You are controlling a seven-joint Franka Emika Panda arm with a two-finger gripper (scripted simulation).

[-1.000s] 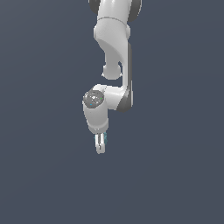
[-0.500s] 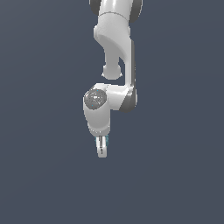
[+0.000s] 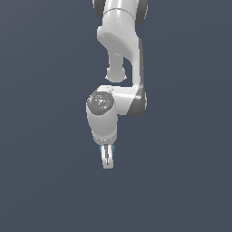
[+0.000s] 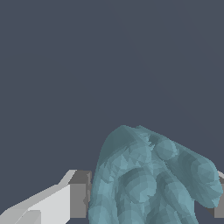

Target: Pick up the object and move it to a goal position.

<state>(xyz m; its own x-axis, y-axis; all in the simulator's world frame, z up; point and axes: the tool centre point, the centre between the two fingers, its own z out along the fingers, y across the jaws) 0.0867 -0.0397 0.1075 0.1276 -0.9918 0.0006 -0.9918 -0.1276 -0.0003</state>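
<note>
- One arm (image 3: 122,50) is all there is to watch, white against a flat grey-blue ground, reaching down with its gripper (image 3: 107,156) pointing downward.
- Compared with a second ago the whole wrist sits a touch lower in the exterior view and the gripper has dropped with it; half a second ago it was only about halfway to where it is now, so the motion looks steady.
- From the outside, the fingers (image 3: 107,158) are seen edge-on, one in front of the other, with a sliver of teal showing at either side of their base.
- That teal is the object (image 4: 148,179): in the wrist view it fills the space between the two grey finger pads (image 4: 81,194), a lumpy, knobbly blob pressed against the pad on one side and reaching the other pad at the frame's edge.
- So the gripper is closed around the object, and the object is held in the gripper at the arm's lower end.
- My reading is that the pick is done and this is the carry toward the goal.
- No goal marker shows in either view, so how far remains I cannot tell.
- With such a bumpy shape, the grip may rest on a few knobs only; a twist in the fingers seems the main risk.
</note>
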